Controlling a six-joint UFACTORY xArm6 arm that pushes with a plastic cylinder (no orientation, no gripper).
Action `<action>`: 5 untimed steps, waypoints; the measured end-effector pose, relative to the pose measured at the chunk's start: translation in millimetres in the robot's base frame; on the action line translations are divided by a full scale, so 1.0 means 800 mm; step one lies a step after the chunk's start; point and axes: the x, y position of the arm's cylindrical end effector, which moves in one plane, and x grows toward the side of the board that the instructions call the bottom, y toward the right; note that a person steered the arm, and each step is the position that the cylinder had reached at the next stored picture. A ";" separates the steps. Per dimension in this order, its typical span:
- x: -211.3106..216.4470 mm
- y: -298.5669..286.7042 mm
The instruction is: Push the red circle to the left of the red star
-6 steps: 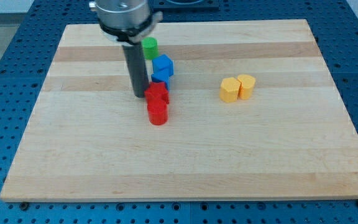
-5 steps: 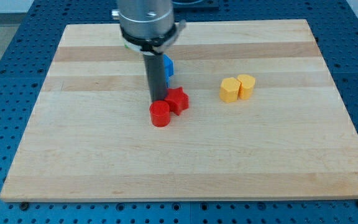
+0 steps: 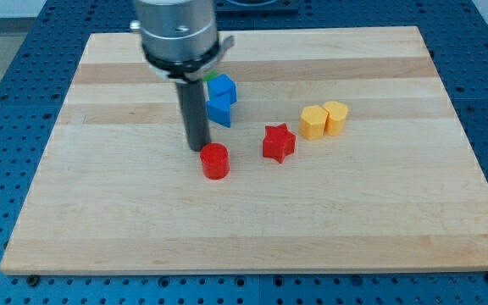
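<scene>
Wooden bench (image 3: 100,212). Landmark: red star (image 3: 279,142). No pincer on this rig, so no jaw state to tell; only my tip (image 3: 198,148), well left of the star. Red circle (image 3: 214,161) just beside my tip, left of the star and slightly lower, apart from it; placement looks met. Two blue blocks (image 3: 220,99) up-left of the star. Two yellow blocks (image 3: 324,119) just right of it.

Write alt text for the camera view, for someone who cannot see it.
My tip rests just above-left of a red circle on a wooden board; a red star sits apart to its right. Behind are two blue blocks and two touching yellow blocks.
</scene>
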 end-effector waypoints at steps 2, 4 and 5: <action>0.063 -0.002; 0.062 0.058; 0.042 0.065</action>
